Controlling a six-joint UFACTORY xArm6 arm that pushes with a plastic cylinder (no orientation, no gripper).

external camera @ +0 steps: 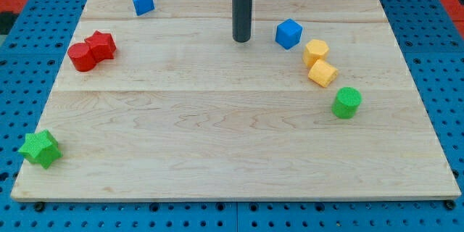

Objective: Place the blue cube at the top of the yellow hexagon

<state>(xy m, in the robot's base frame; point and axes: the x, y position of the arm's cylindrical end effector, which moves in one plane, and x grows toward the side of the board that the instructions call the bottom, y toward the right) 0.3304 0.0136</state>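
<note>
The blue cube [288, 33] lies on the wooden board at the upper right of the view. The yellow hexagon [316, 51] lies just right of and below it, close but apart. A second yellow block [322, 73], cube-like, touches the hexagon from below. My tip [241, 40] stands on the board left of the blue cube, about a block's width and a half away, at nearly the same height in the view.
A second blue block [143, 2] lies at the top left. Two red blocks [101, 45] [82, 57] touch at the left. A green star [40, 148] sits at the bottom left corner. A green cylinder [347, 102] lies below the yellow blocks. The board's edge [232, 199] runs along the bottom.
</note>
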